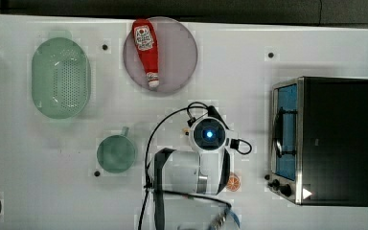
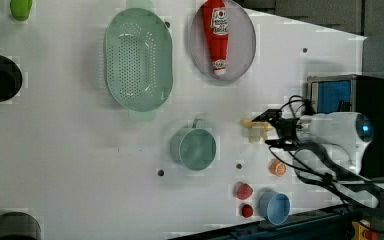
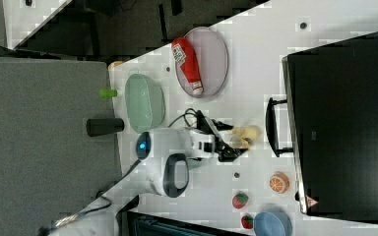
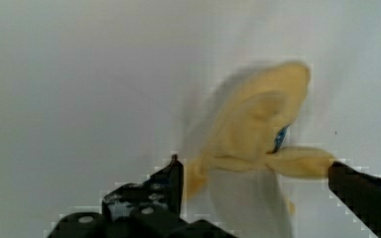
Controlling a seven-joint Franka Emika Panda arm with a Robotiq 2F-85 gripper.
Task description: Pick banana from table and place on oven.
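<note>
The gripper (image 4: pixel 253 183) stands wide open, pointing down at the table (image 1: pixel 52 163), its fingers (image 4: pixel 171 181) on either side of the peeled banana (image 4: pixel 258 124) lying there. The oven (image 1: pixel 338 141) sits near, toward the top view's right.

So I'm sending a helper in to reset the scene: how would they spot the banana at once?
Find the toaster oven at the table's edge. Just in front of its glass door, at the open gripper, lies the banana. It is pale yellow and partly peeled, unlike the round orange slice and red strawberries nearby.
</note>
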